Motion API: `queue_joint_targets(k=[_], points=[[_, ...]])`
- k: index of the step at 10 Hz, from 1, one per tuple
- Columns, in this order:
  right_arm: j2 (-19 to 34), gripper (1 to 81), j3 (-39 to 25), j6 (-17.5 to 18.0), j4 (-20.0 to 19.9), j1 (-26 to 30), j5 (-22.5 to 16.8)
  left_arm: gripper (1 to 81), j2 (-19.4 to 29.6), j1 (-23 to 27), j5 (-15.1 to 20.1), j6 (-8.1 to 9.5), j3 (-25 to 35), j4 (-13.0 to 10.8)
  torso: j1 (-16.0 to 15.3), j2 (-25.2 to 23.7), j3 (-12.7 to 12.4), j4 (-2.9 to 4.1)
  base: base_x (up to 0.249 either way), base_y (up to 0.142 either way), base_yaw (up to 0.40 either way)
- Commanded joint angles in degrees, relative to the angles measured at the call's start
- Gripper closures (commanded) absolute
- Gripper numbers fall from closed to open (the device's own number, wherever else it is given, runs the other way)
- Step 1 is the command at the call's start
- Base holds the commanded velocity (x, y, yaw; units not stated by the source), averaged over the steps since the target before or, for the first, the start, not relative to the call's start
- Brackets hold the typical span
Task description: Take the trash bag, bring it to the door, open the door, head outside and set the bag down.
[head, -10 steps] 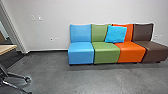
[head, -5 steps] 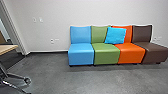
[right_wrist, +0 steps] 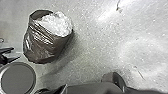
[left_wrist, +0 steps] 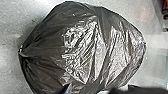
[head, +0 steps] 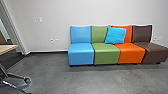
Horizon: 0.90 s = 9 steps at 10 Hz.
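Right of centre in your head view, a cushion (head: 115,35) rests on chairs (head: 106,51); your left wrist shows the trash bag (left_wrist: 82,50). You can't tell either end effector's state.

And the row is opened in sky blue on the first chair (head: 80,53), followed by leafy green on the second chair (head: 107,53), bright orange on the third chair (head: 132,52), dark brown on the last chair (head: 153,50)! All four are seen in plain colour, and plain turquoise is worn by the cushion (head: 115,35). Pale grey is carried by the wall (head: 50,15), edged by a black skirting (head: 50,52); darker, mottled grey is spread over the floor (head: 62,77). Light tan is shown on the table (head: 6,49). And the bag (left_wrist: 50,67): dark brownish grey, streaked with silvery white shine!
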State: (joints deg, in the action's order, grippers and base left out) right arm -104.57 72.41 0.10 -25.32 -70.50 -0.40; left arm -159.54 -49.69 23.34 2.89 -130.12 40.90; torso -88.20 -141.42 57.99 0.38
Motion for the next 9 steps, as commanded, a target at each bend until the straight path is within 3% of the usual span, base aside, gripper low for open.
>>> queue_joint_targets(k=[1, 2, 3, 4, 5, 6, 7, 9], points=[[1.80, 1.0, 0.17, 0.08, -1.83, 3.82, -4.78, 1.0, -0.69, 7.72, 6.10, -0.08, -0.31, 0.94, 0.00, 0.00, 0.00, 0.00, 0.000, 0.000, 0.000], [1.71, 1.0, 0.17, 0.08, -1.93, 3.91, -4.96, 1.0, -1.66, 7.72, 6.27, -0.08, -1.27, 1.02, 0.00, 0.00, 2.22, 0.00, 0.000, 0.000, 0.000], [1.62, 1.0, 0.09, 0.08, -1.93, 3.91, -5.05, 1.0, -2.72, 7.89, 6.27, -0.08, -2.42, 1.20, 0.00, 0.00, 3.28, -1.33, 0.000, 0.000, 0.000], [1.62, 1.0, 0.09, 0.08, -1.93, 3.91, -5.05, 1.0, -3.33, 8.15, 6.36, -0.08, -3.11, 1.29, 0.00, 0.00, 5.84, -1.53, 0.000, 0.000, 0.000], [1.53, 1.0, 0.09, 0.08, -1.93, 3.83, -5.05, 1.0, -3.59, 8.42, 6.36, -0.08, -3.21, 1.55, 0.00, 0.00, 7.11, -1.65, 0.000, 0.000, 0.000], [1.35, 1.0, 0.35, 0.08, -1.93, 3.82, -4.96, 1.0, -3.42, 8.77, 6.36, -0.08, -3.21, 1.55, 0.00, 0.00, 3.76, -0.80, 0.000, 0.000, 0.000], [1.09, 1.0, 0.61, 0.08, -2.01, 3.82, -5.13, 1.0, -3.16, 9.21, 6.36, -0.08, -3.30, 1.64, -0.02, 0.00, 5.48, -0.91, 0.000, 0.000, 0.000], [0.83, 1.0, 0.53, -0.01, -1.93, 3.74, -5.13, 1.0, -2.54, 10.53, 6.36, -0.08, -3.30, 1.90, -0.05, 0.02, 6.82, -6.53, 0.000, 0.000, 0.000]])
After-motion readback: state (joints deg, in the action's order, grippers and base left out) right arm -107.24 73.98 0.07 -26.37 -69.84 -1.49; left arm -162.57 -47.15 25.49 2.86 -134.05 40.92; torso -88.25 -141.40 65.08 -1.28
